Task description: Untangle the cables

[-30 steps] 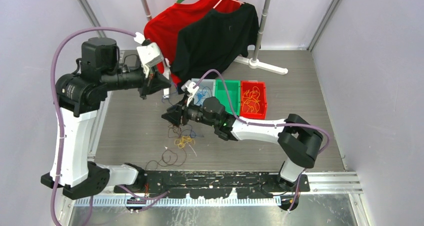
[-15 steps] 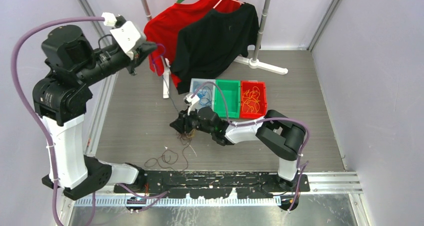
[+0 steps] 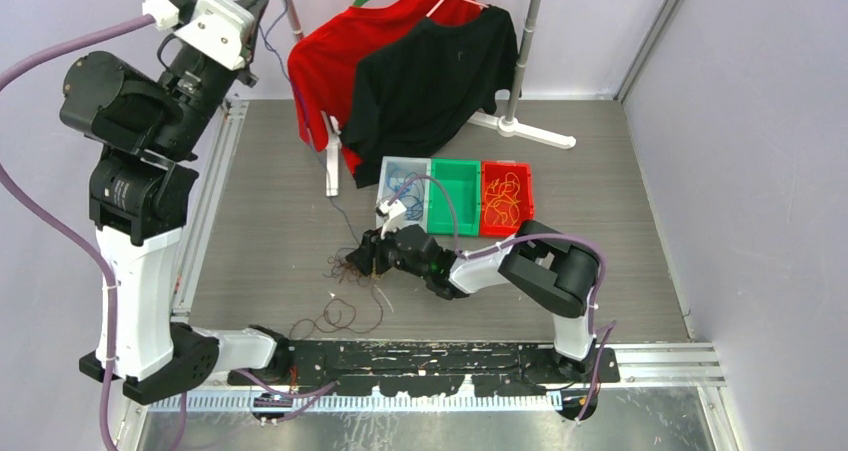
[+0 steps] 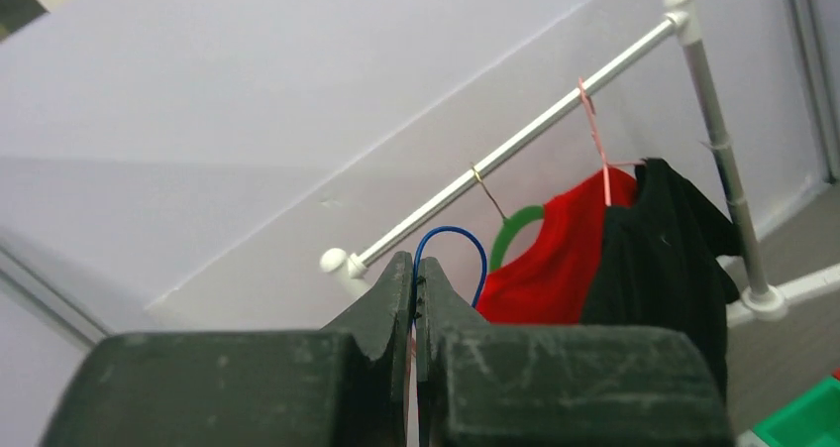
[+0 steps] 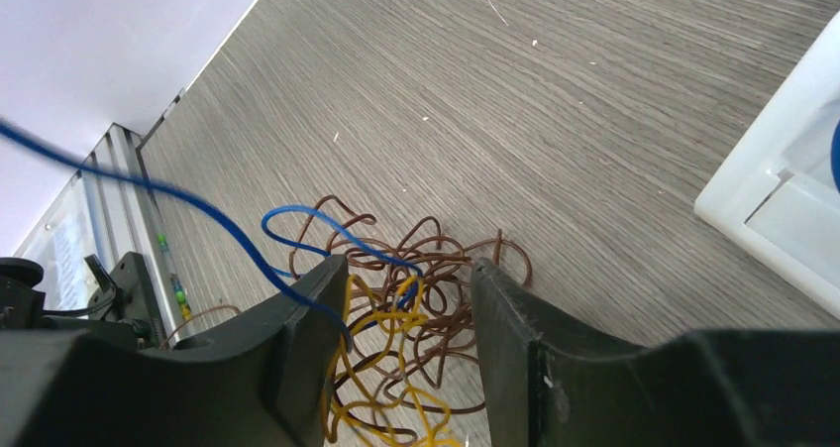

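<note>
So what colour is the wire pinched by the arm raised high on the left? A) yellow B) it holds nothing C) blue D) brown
C: in the left wrist view the left gripper is closed on the blue cable, whose loop sticks out past its tips.

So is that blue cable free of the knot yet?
No. The blue cable, pinched in the left gripper, runs into the knot under the right gripper.

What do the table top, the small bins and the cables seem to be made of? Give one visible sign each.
Table top: probably wood-look laminate, matte; regular grey grain lines.
Bins: likely moulded plastic, slightly glossy; even colour, thin walls.
Cables: apparently wire in smooth coloured sheathing; they hold stiff loops.
</note>
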You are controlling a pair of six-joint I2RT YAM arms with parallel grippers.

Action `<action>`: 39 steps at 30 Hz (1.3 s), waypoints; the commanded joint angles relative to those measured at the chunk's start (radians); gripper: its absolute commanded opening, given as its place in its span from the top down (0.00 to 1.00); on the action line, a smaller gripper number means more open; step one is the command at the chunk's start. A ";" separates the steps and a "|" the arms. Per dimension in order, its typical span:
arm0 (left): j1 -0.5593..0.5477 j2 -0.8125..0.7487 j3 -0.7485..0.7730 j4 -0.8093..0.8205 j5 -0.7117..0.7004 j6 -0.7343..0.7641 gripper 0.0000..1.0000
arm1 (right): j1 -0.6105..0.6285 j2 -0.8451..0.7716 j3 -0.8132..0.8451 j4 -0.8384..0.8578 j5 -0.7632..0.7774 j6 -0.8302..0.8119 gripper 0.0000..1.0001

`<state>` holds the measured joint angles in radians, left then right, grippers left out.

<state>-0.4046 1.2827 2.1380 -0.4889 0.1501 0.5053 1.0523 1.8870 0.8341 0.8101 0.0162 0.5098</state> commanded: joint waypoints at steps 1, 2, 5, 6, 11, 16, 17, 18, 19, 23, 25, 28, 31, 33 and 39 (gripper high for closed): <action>-0.002 -0.050 0.007 0.261 -0.061 -0.002 1.00 | 0.010 0.008 0.005 0.073 0.022 0.016 0.46; -0.002 -0.053 0.007 0.308 -0.063 -0.005 1.00 | 0.009 0.012 0.005 0.071 0.019 0.017 0.46; -0.002 -0.057 0.011 0.437 -0.066 0.002 1.00 | 0.014 0.020 0.003 0.069 0.017 0.024 0.46; -0.003 -0.050 0.026 0.471 -0.068 0.008 1.00 | 0.014 0.023 0.001 0.069 0.014 0.030 0.46; -0.003 0.019 0.146 0.548 -0.080 0.031 1.00 | 0.017 0.029 -0.017 0.094 0.011 0.050 0.44; -0.002 0.050 0.193 0.661 -0.083 0.072 1.00 | 0.018 0.015 -0.033 0.091 0.027 0.046 0.43; -0.002 0.062 0.206 0.700 -0.089 0.087 1.00 | 0.018 0.015 -0.037 0.090 0.027 0.046 0.43; -0.002 0.075 0.242 0.727 -0.100 0.088 1.00 | 0.018 0.015 -0.040 0.090 0.026 0.048 0.43; -0.002 0.092 0.273 0.727 -0.111 0.081 1.00 | 0.018 0.014 -0.043 0.092 0.025 0.050 0.43; -0.002 0.075 0.245 0.667 -0.079 0.062 1.00 | 0.021 -0.004 -0.053 0.098 0.017 0.050 0.41; -0.003 0.052 0.186 0.696 -0.066 0.057 1.00 | 0.022 -0.022 -0.058 0.090 0.007 0.045 0.40; -0.003 0.036 0.166 0.636 -0.058 0.026 1.00 | 0.022 -0.074 -0.082 0.104 -0.028 0.026 0.36; -0.002 -0.004 0.083 0.564 -0.008 0.010 1.00 | 0.022 -0.163 -0.080 0.048 -0.056 -0.009 0.30; -0.002 -0.082 -0.020 0.562 0.028 0.012 1.00 | 0.021 -0.249 -0.057 -0.045 -0.076 -0.045 0.25; -0.002 -0.181 -0.170 0.460 0.107 -0.013 1.00 | 0.021 -0.478 -0.007 -0.251 -0.138 -0.168 0.17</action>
<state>-0.4049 1.1584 1.9995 0.0303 0.1814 0.5232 1.0679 1.5597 0.7578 0.6655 -0.0650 0.4561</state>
